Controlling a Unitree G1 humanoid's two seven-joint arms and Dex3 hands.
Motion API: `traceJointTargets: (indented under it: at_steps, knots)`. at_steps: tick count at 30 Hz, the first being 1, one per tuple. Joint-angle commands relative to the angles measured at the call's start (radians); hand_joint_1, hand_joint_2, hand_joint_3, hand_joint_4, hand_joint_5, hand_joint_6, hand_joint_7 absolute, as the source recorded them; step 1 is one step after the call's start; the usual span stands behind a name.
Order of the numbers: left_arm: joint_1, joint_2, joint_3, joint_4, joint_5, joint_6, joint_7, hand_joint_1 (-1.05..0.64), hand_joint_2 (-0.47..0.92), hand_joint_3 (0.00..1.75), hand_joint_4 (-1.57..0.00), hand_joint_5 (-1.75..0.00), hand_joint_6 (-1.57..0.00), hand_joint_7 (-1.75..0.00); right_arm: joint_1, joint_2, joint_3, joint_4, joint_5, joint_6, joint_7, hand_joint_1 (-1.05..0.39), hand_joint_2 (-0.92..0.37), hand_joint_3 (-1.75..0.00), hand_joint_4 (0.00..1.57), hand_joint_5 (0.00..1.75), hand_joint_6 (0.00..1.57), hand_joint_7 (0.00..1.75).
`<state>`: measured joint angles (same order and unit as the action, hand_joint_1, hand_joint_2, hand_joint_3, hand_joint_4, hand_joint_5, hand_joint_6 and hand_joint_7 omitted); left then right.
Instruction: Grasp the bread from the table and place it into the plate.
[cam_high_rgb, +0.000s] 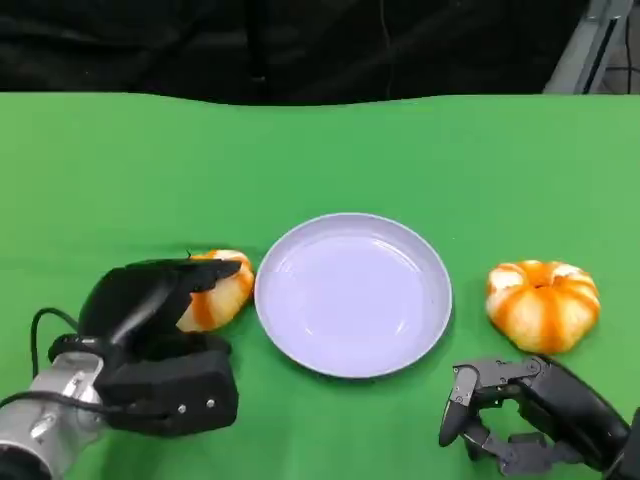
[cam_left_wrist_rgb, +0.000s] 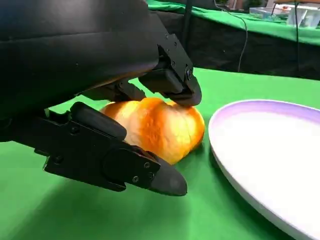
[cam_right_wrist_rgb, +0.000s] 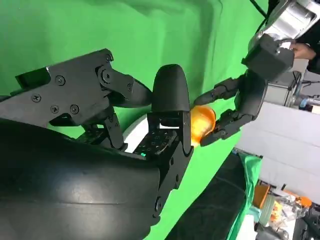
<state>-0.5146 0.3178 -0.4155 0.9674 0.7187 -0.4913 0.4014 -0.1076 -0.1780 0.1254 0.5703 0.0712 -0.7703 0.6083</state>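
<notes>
The left hand (cam_high_rgb: 165, 325) cups its fingers around the bread roll (cam_left_wrist_rgb: 160, 127) lying just left of the white plate (cam_high_rgb: 435, 300), mid-grasp; next it likely must close, lift and carry rightward.

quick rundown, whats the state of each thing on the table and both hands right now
left bread: on the cloth beside the plate's left rim, left hand's fingers around it, not lifted.
right bread: on the cloth right of the plate, untouched.
plate: upright, nothing in it.
left hand: fingers above and below the left bread, still open.
right hand: low near the right bread, fingers closed, holding nothing.
</notes>
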Motion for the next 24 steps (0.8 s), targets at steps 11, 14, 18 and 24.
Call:
traceJointTargets:
  at_steps: [11, 14, 18, 24]
  knots:
    - [-0.024, -0.005, -0.057, 0.057, -0.002, 0.038, -0.023, -0.72, 0.92, 0.10, -0.58, 0.00, -0.54, -0.01, 0.005, -0.013, -0.006, -0.008, 0.006, 0.002, -0.005, -0.09, -0.77, -0.74, 0.72, 1.67, 0.80, 1.15]
    - [-0.035, -0.009, -0.062, 0.079, -0.001, 0.045, -0.003, -0.71, 0.92, 0.11, -0.58, 0.00, -0.54, -0.01, 0.004, -0.013, -0.007, -0.006, 0.005, 0.001, -0.006, -0.09, -0.77, -0.74, 0.72, 1.67, 0.80, 1.15]
    - [-0.048, -0.011, -0.066, 0.103, -0.003, 0.050, 0.014, -0.44, 0.91, 0.08, -0.58, 0.00, -0.54, 0.00, 0.008, -0.015, -0.007, -0.013, 0.004, 0.007, -0.007, -0.08, -0.77, -0.74, 0.73, 1.66, 0.81, 1.14]
    - [-0.055, -0.007, -0.067, 0.124, -0.009, 0.041, 0.022, -0.15, 0.89, 0.02, -0.58, 0.00, -0.54, 0.00, 0.011, -0.014, -0.006, -0.013, 0.005, 0.003, -0.007, -0.08, -0.77, -0.75, 0.72, 1.66, 0.81, 1.14]
